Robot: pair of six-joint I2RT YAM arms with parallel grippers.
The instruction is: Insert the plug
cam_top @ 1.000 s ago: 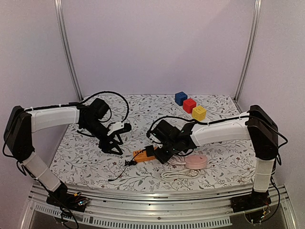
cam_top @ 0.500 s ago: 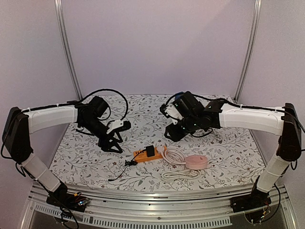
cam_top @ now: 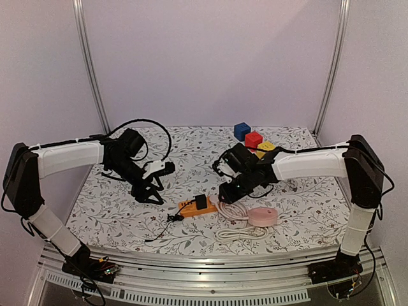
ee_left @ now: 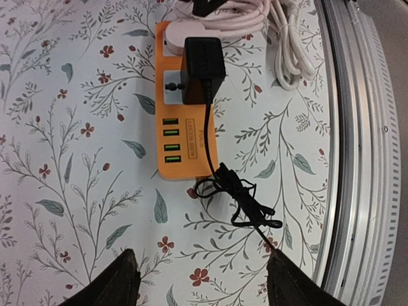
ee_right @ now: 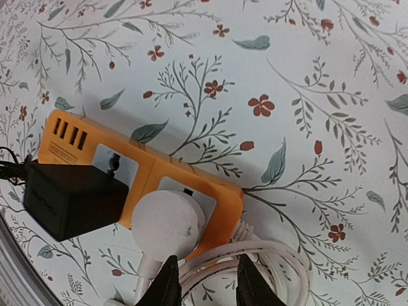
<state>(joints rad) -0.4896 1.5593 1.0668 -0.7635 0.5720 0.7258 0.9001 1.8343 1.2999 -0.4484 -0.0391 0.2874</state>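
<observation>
An orange power strip (cam_top: 189, 206) (ee_left: 185, 137) (ee_right: 143, 167) lies mid-table. A black plug (cam_top: 201, 203) (ee_left: 203, 69) (ee_right: 71, 201) stands in one of its sockets, its thin black cable (ee_left: 237, 201) tangled beside the strip. A white round plug (ee_right: 167, 223) sits in the neighbouring socket. My left gripper (cam_top: 150, 193) (ee_left: 204, 280) hovers left of the strip, open and empty. My right gripper (cam_top: 228, 191) (ee_right: 207, 284) hangs just right of the strip over the white cord (ee_right: 274, 255). Its fingers stand a narrow gap apart and hold nothing.
Blue (cam_top: 241, 131), red (cam_top: 253, 139) and yellow (cam_top: 267, 146) blocks stand at the back right, behind my right arm. A pink round case (cam_top: 262, 217) and coiled white cord (cam_top: 240, 234) lie right of the strip. The table's metal rail (ee_left: 357, 159) runs along the near edge.
My right arm left the strip, swung up and back, then came down again beside the strip, with its jaws narrowed. The black plug stays in the strip. The left arm barely moved.
</observation>
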